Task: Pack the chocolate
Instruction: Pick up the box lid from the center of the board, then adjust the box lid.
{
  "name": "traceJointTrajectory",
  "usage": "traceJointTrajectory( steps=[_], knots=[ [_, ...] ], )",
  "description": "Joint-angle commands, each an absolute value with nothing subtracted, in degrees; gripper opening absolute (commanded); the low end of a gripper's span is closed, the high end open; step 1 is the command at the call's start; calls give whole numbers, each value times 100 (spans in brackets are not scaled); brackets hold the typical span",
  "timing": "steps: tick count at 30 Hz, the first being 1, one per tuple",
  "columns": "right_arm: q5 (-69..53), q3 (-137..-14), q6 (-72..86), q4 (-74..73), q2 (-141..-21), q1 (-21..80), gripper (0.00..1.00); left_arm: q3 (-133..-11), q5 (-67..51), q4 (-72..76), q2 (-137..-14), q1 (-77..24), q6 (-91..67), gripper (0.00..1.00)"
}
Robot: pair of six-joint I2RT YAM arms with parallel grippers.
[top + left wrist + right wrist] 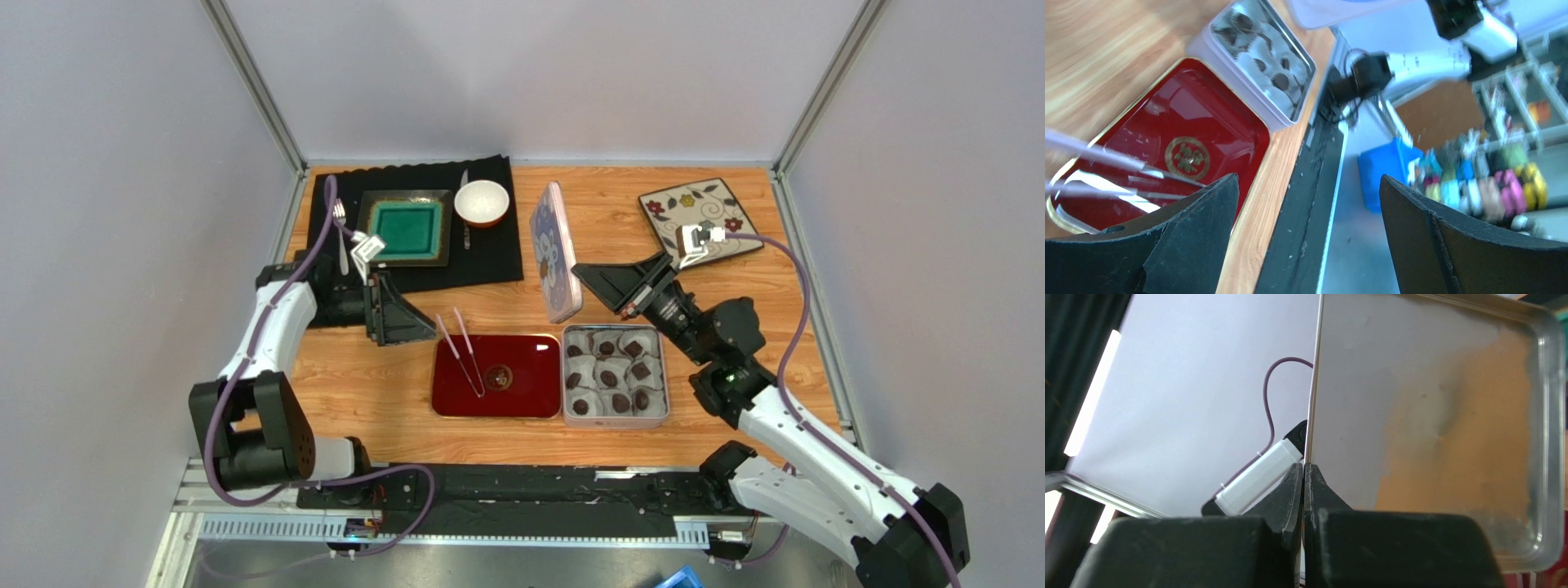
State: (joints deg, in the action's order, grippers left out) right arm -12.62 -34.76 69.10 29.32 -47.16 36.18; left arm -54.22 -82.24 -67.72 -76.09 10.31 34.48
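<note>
The chocolate (622,401) sits in the tin (616,423), each dark piece in a white paper cup, and the red tray (528,404) just to its left holds no pieces, so the filling looks finished and closing the tin is probably what is left. The tongs (464,353) lie with their tips on the tray and their handles pointing away towards the black mat (491,263), out of both grippers and clear of the tin.

The lid (555,251) is held upright in the air just beyond the tin, its flowered side facing left. It seems to be held upright like this so that it can be tipped down over the tin. The right gripper (1304,478) has its fingers pressed together on the lid's thin rim, with the bare metal inside of the lid (1438,416) filling the right wrist view.

The left gripper (1308,184) hangs beside the far left corner of the tray, next to the handles of the tongs. Its fingers (1198,245) are spread wide with nothing between them and touch nothing. From there it leaves the space over the tin free for the lid
</note>
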Motion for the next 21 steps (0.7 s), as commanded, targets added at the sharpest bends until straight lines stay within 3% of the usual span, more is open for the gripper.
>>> traceJointTrajectory(
  steps=[1,6,13,17,21],
  knots=[
    [-765,-3051,8515,5623,-4719,3604,0,-6151,-10107,-8523,-7927,309,5351,93],
    [-422,-2646,9395,7056,-5027,3630,0,-6600,-10116,-8499,-8261,79,5238,93],
    [-771,-2900,9457,6689,-5370,3814,0,-7382,-10116,-8499,-8753,-167,4993,96],
    [-1928,-3646,9081,4973,-5484,3762,0,-8075,-9968,-8499,-8719,-80,5342,95],
    [-3381,-4611,8465,3247,-5388,3455,0,-8236,-9098,-8385,-7782,-70,7006,96]
  ],
)
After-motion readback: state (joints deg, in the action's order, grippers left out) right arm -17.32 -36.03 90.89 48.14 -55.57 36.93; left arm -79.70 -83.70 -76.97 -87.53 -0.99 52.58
